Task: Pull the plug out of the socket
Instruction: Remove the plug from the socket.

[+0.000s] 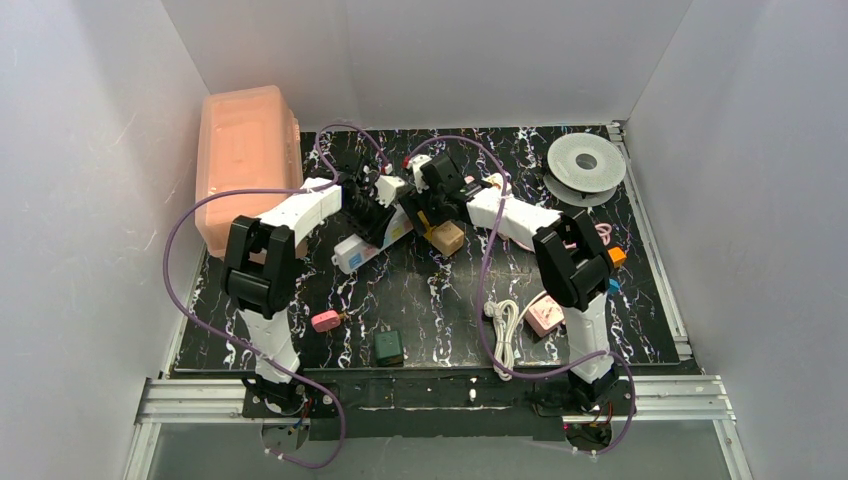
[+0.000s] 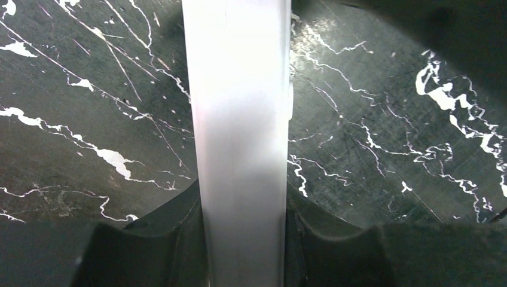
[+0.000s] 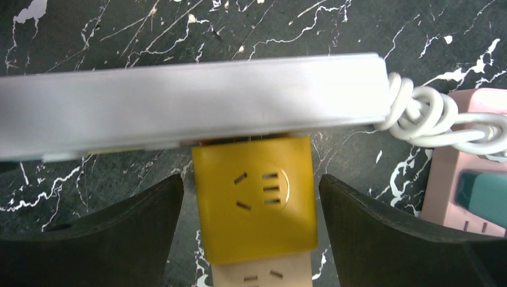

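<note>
Clamp on the left: left hand (image 2: 246,239) closed firmly on socket (image 2: 242,119), white strip running straight up between the fingers (image 2: 170,251), likely braced so as not to follow the pull. Further right, right hand (image 3: 254,230) wide open astride yellow plug (image 3: 254,197), fingers (image 3: 119,233) clear of both flanks, nothing gripped, plug apparently seated in the strip's long side, cord (image 3: 418,113) and pink bar (image 3: 439,191) just beyond. Given only from above: socket slantwise across the tabletop (image 1: 440,310), back of centre, between both arms; only from the right wrist: gaps beside the plug.
</note>
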